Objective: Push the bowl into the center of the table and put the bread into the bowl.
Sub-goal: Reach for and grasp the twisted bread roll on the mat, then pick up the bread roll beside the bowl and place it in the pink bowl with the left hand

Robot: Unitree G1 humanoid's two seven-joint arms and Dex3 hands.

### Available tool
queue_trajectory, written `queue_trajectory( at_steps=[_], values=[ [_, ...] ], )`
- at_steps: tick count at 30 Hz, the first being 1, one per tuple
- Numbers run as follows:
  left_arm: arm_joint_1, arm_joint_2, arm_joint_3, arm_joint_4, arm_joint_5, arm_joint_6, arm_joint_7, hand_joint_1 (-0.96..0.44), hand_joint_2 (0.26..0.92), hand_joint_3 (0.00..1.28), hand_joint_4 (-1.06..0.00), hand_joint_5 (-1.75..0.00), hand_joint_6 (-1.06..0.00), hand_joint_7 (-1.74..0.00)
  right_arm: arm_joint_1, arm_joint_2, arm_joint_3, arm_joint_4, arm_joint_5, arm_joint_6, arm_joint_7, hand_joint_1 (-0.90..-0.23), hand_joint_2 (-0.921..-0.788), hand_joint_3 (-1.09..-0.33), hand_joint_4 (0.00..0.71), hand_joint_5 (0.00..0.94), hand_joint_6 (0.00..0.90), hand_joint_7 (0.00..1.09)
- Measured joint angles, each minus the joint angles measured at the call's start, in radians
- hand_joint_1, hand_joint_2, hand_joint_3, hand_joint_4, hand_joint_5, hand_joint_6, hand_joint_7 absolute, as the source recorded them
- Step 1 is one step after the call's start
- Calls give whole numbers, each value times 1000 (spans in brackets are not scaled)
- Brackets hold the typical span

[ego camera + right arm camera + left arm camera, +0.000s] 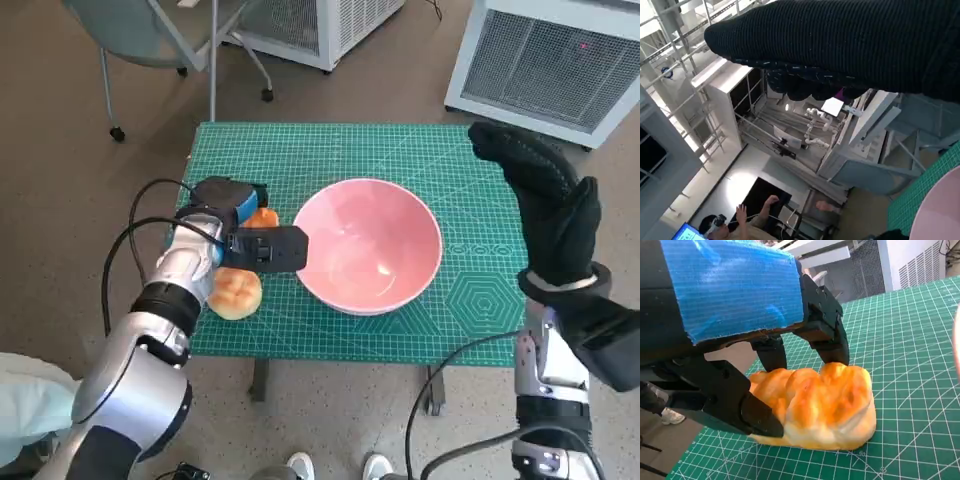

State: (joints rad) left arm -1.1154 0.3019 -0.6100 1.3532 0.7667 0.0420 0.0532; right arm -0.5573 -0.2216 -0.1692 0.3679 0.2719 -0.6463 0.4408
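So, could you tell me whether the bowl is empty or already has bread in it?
Empty: the bowl shows only bare pink inside; both breads lie on the mat beside it.

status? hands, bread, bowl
Left hand closed round bread, bread on mat beside bowl. Right hand raised, holds nothing. Bowl near table centre, empty. Nothing in the way.

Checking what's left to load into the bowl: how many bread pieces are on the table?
2. One bread roll lies on the mat beside the left forearm; the other bread sits under the left hand, left of the pink bowl. None visible inside the bowl.
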Motion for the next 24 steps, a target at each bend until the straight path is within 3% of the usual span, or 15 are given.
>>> queue_trajectory(
  at_steps=[6,9,12,17,24],
  values=[
    [-5,8,41,-9,-33,-16,7,5,912,184,-508,-1527,-628,-993,1,0,2,0,1,3,0,-574,-921,-684,113,4,-1,429],
    [-8,17,73,-31,-59,-34,22,5,813,327,-521,-1544,-704,-928,1,0,4,0,3,4,1,-573,-921,-686,112,3,-1,428],
    [-13,27,109,-62,-87,-58,34,5,786,356,-550,-1522,-726,-906,1,0,6,0,5,6,2,-573,-921,-686,112,3,-1,428],
    [-21,46,171,-142,-141,-101,55,2,883,131,-649,-1331,-705,-969,2,0,11,-1,9,10,6,-574,-921,-687,111,2,-1,428],
    [7,73,239,-350,-188,-139,62,2,917,58,-683,-1140,-667,-1155,6,0,12,-8,11,14,10,-576,-921,-687,111,2,-1,429]
  ],
)
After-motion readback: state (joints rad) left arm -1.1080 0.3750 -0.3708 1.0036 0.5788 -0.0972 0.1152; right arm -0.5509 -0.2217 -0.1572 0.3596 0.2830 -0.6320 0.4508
